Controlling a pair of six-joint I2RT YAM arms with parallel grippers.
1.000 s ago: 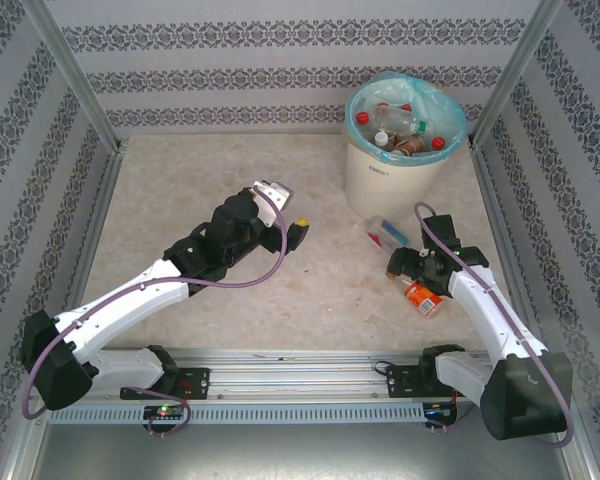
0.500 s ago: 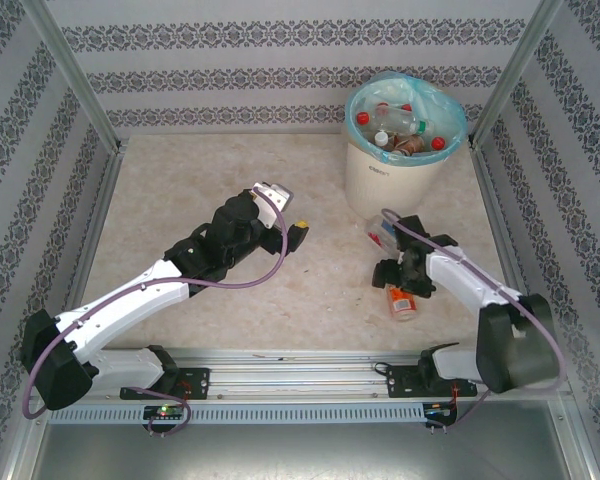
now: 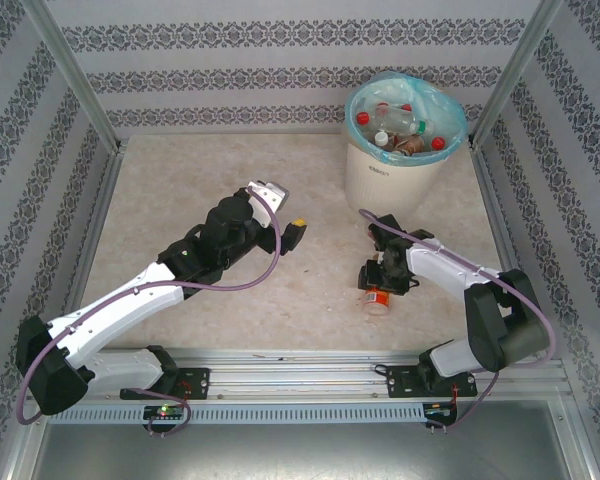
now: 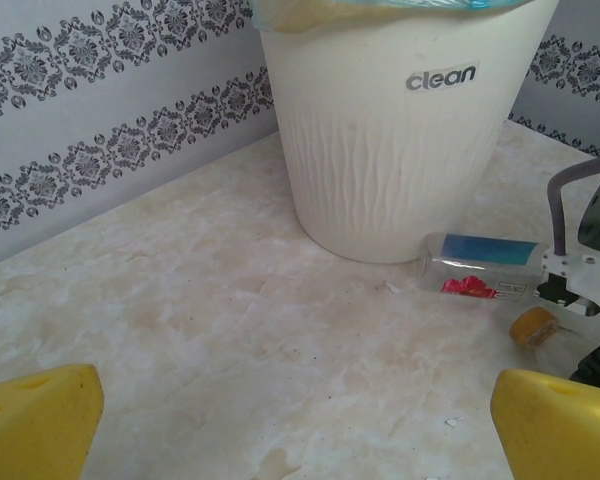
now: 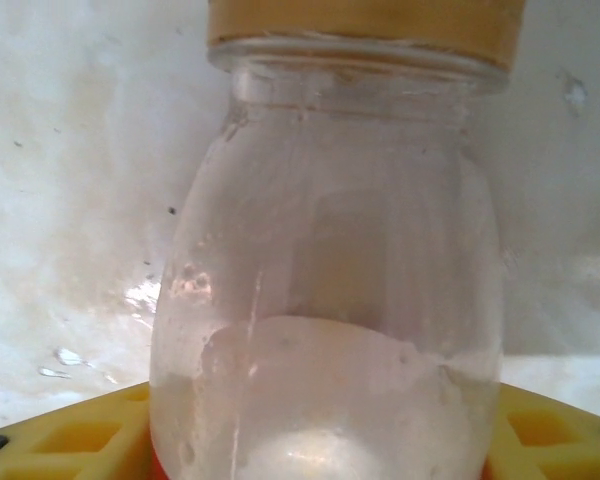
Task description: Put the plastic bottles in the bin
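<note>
My right gripper [image 3: 381,279] is low over the table, left of its base, shut on a small bottle [image 3: 378,298] with an orange label. In the right wrist view that bottle [image 5: 325,250] has a clear body and a tan cap, and sits between the yellow fingers [image 5: 55,440]. A second clear bottle [image 4: 480,268] with a blue and red label lies at the foot of the bin [image 4: 400,150]. The off-white bin [image 3: 390,178] with a turquoise liner holds several bottles [image 3: 395,128]. Near the table's centre, my left gripper [image 3: 285,208] is open and empty, pointing at the bin.
Patterned walls and metal posts [image 3: 510,70] close in the table on three sides. The bin stands in the back right corner. The arms' rail [image 3: 300,375] runs along the near edge. Bare marble surface [image 3: 180,190] stretches across the left and middle.
My right gripper has swept left across the table with the orange-labelled bottle and has narrowed onto it. The left arm has shifted only slightly and stays open.
</note>
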